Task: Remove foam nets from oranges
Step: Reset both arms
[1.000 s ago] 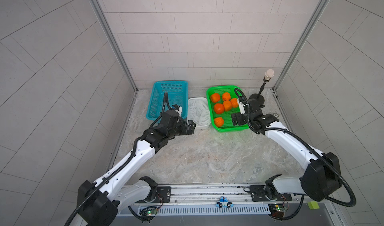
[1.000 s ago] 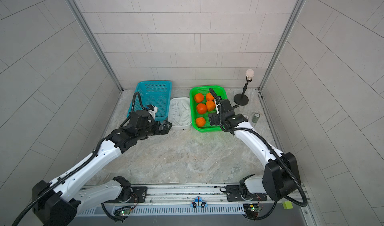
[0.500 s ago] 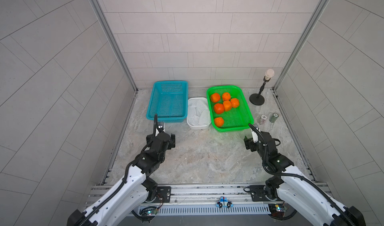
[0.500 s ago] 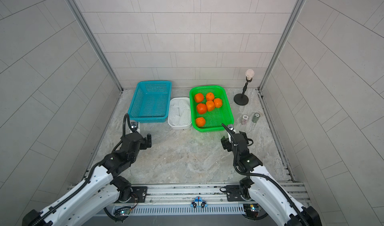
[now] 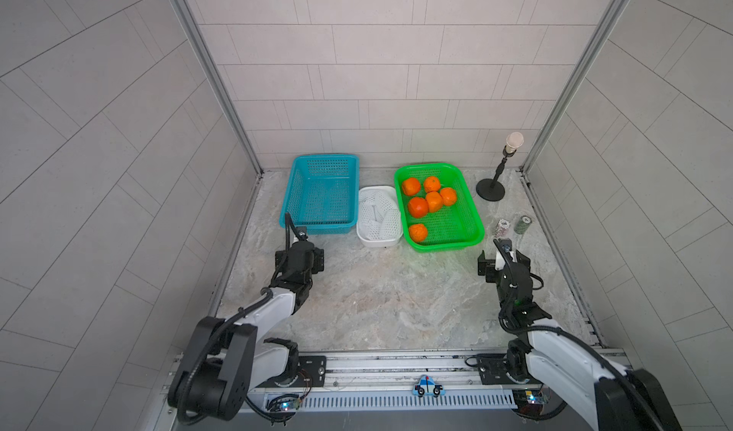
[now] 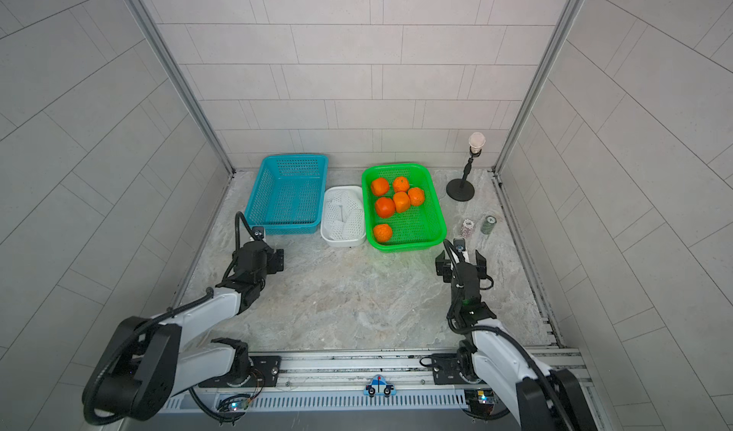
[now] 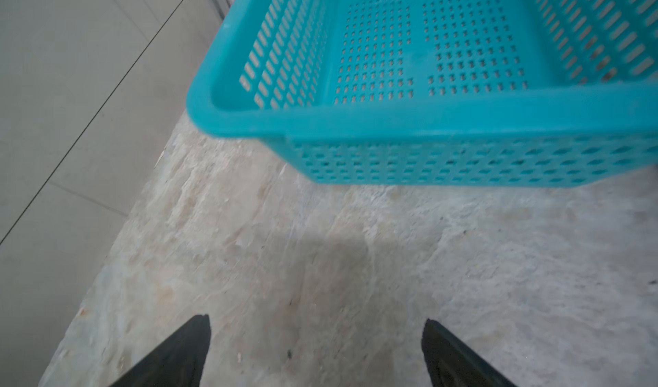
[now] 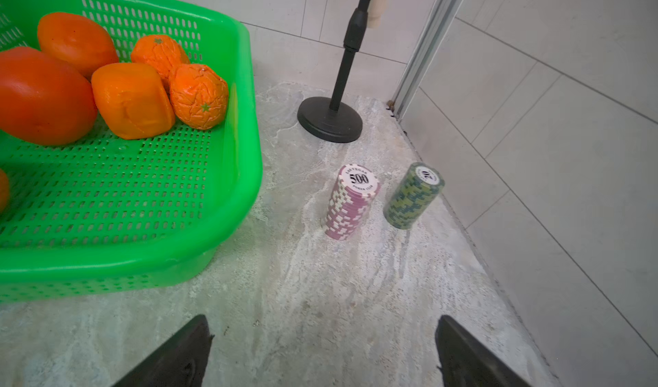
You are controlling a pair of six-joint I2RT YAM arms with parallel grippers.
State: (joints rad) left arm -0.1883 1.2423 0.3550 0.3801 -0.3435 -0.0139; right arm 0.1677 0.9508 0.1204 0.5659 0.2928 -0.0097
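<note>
Roughly round oranges; white mesh foam nets

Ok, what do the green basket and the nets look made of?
Green basket: glossy moulded plastic, judging by the shiny rim and slotted walls. Nets: likely soft white foam mesh, lying crumpled in the tub.

chip stack (pink, upright) near stand
</note>
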